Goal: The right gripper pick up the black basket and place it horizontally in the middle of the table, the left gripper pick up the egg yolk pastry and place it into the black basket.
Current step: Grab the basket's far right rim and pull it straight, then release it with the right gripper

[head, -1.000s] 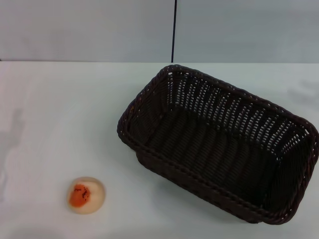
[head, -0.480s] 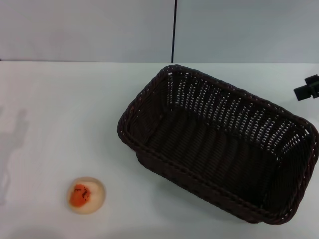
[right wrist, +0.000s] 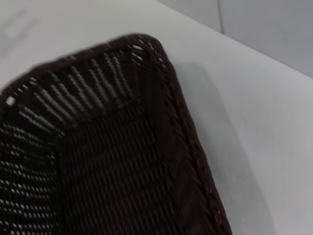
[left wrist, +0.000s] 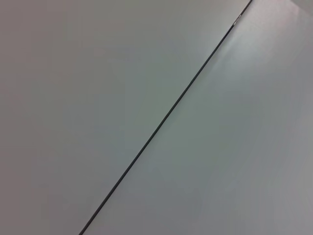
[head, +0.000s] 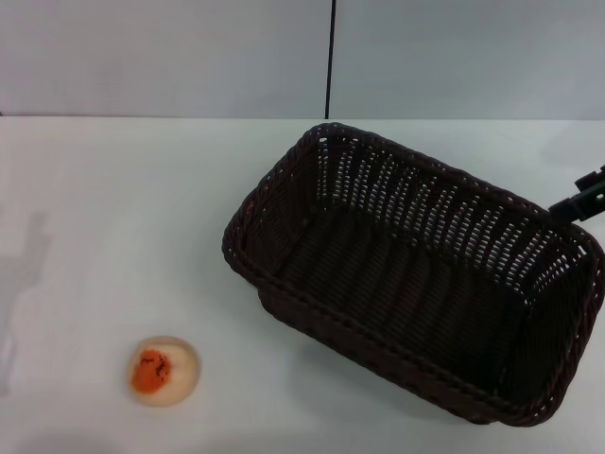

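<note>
The black basket (head: 416, 284) is a large dark woven wicker basket standing at an angle on the right half of the white table (head: 123, 208). It is empty. The right wrist view shows its braided rim and slatted wall (right wrist: 112, 147) from close above. A small black part of my right gripper (head: 584, 201) shows at the right edge, just above the basket's far right rim. The egg yolk pastry (head: 164, 371), cream with an orange-red centre, lies on the table at the front left, well apart from the basket. My left gripper is out of view.
Pale grey wall panels (head: 170, 57) with a dark vertical seam (head: 330, 57) stand behind the table. The left wrist view shows only these panels and the seam (left wrist: 161, 122). A faint arm shadow (head: 24, 274) lies on the table's left side.
The black part of my right gripper came into view at the right edge, then moved down toward the basket's far right rim. The basket and pastry have not moved.
</note>
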Controlling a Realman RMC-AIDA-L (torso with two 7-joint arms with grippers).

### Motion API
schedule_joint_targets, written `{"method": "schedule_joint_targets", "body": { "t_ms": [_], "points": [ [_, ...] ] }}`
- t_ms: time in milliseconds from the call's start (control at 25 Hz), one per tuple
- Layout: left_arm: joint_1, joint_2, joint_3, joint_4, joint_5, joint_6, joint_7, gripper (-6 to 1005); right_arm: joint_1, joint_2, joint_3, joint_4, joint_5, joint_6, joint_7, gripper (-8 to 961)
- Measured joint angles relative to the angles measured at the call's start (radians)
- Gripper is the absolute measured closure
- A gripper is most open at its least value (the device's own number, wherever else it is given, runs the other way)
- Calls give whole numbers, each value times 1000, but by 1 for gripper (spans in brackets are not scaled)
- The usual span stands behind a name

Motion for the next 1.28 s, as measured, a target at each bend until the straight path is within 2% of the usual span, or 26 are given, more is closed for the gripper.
{"method": "schedule_joint_targets", "body": {
  "t_ms": [320, 440, 640, 1040, 1200, 1280],
  "points": [
    [-1, 0, 14, 0, 0, -4, 0, 259, -16, 28, -53, -11, -25, -1, -1, 257],
    [-2, 0, 16, 0, 0, -7, 0, 259, -22, 49, -69, -15, -52, 5, -6, 258],
    [9, 1, 15, 0, -6, -1, 0, 259, -29, 63, -95, -10, -56, 30, -9, 260],
    [23, 1, 15, 0, -5, -5, 0, 259, -46, 83, -175, 8, -59, 96, -19, 264],
    [24, 1, 15, 0, -2, -5, 0, 259, -47, 85, -178, 9, -59, 102, -20, 265],
    [24, 1, 15, -1, -2, -5, 0, 259, -49, 85, -178, 9, -59, 103, -20, 347]
  ]
}}
